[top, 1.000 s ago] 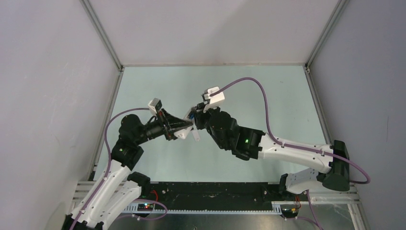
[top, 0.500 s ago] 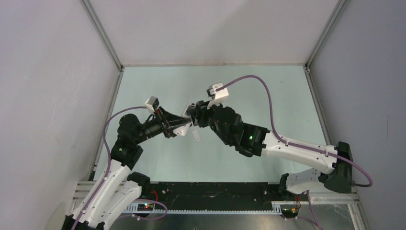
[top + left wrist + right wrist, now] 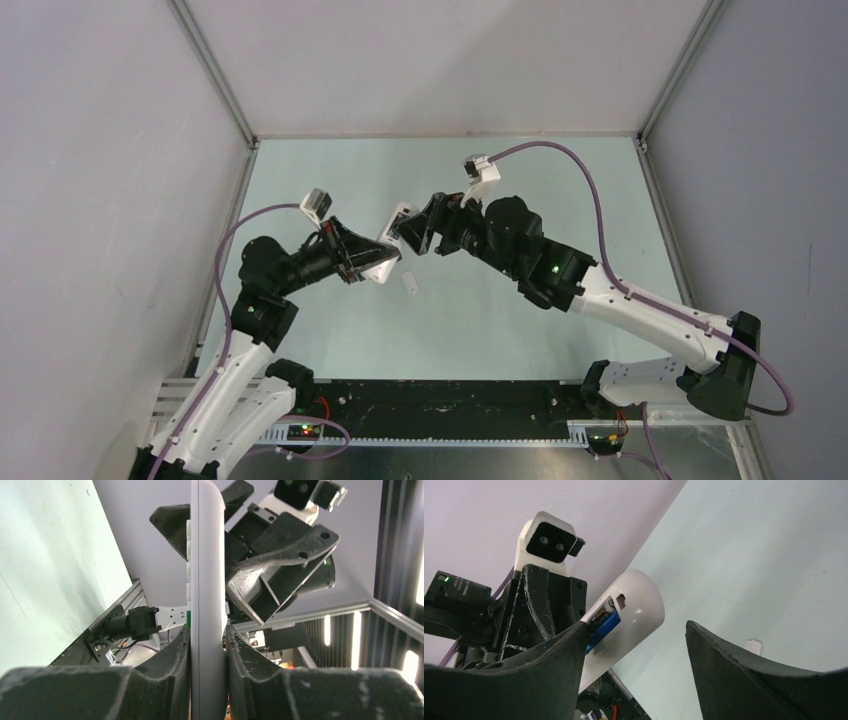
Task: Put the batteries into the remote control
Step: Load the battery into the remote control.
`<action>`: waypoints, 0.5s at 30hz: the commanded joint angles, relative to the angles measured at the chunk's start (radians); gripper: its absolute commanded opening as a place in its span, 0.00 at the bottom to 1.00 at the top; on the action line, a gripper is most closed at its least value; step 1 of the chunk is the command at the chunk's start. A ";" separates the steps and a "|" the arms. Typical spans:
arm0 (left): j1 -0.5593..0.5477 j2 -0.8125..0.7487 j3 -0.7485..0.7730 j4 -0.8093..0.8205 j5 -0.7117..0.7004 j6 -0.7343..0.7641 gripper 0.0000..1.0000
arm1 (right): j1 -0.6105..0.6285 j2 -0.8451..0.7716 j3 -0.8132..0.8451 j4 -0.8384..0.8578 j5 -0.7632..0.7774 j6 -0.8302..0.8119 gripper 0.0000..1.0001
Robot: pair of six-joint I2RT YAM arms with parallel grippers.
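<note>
My left gripper is shut on the white remote control and holds it above the table. In the left wrist view the remote stands edge-on, pinched between both pads. The right wrist view shows the remote's open back compartment. A bright blue battery lies inside it. My right gripper is open, its fingers straddling the remote's rounded end, with the left finger close to the battery. From above, the right gripper sits just right of the remote's tip.
A small white flat piece lies on the pale green table below the grippers; it is also the white piece seen beyond my right finger. Grey walls enclose the table on three sides.
My right gripper has opened and turned, while its fingers have stayed almost in place. The left arm with the remote has risen slightly.
</note>
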 commanded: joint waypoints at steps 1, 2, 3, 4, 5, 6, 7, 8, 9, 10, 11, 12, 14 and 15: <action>0.007 -0.004 0.067 0.126 0.053 0.115 0.00 | -0.037 -0.036 -0.016 -0.095 -0.113 0.081 0.76; 0.007 -0.002 0.067 0.123 0.060 0.138 0.00 | -0.041 -0.039 -0.016 -0.096 -0.128 0.094 0.78; 0.007 -0.001 0.068 0.122 0.072 0.149 0.00 | -0.049 -0.045 -0.016 -0.096 -0.136 0.099 0.79; 0.007 0.000 0.070 0.118 0.082 0.168 0.00 | -0.051 -0.048 -0.017 -0.093 -0.151 0.110 0.81; 0.007 0.001 0.071 0.114 0.087 0.191 0.00 | -0.056 -0.052 -0.017 -0.091 -0.159 0.115 0.82; 0.007 0.002 0.073 0.108 0.099 0.200 0.00 | -0.059 -0.054 -0.016 -0.086 -0.175 0.124 0.83; 0.007 0.003 0.074 0.107 0.105 0.216 0.00 | -0.062 -0.060 -0.017 -0.084 -0.195 0.128 0.84; 0.006 0.003 0.077 0.100 0.117 0.226 0.00 | -0.065 -0.063 -0.017 -0.080 -0.202 0.136 0.86; 0.005 0.005 0.078 0.097 0.123 0.240 0.00 | -0.069 -0.068 -0.017 -0.078 -0.215 0.140 0.86; 0.006 0.005 0.080 0.092 0.133 0.246 0.00 | -0.072 -0.071 -0.017 -0.075 -0.221 0.149 0.87; 0.006 0.004 0.082 0.090 0.138 0.258 0.00 | -0.077 -0.075 -0.017 -0.075 -0.232 0.154 0.87; 0.006 0.003 0.084 0.085 0.146 0.265 0.00 | -0.081 -0.081 -0.017 -0.075 -0.237 0.160 0.88; 0.007 0.001 0.088 0.076 0.161 0.287 0.00 | -0.087 -0.092 -0.017 -0.071 -0.247 0.169 0.88; 0.007 0.001 0.089 0.072 0.163 0.300 0.00 | -0.089 -0.098 -0.017 -0.067 -0.254 0.171 0.88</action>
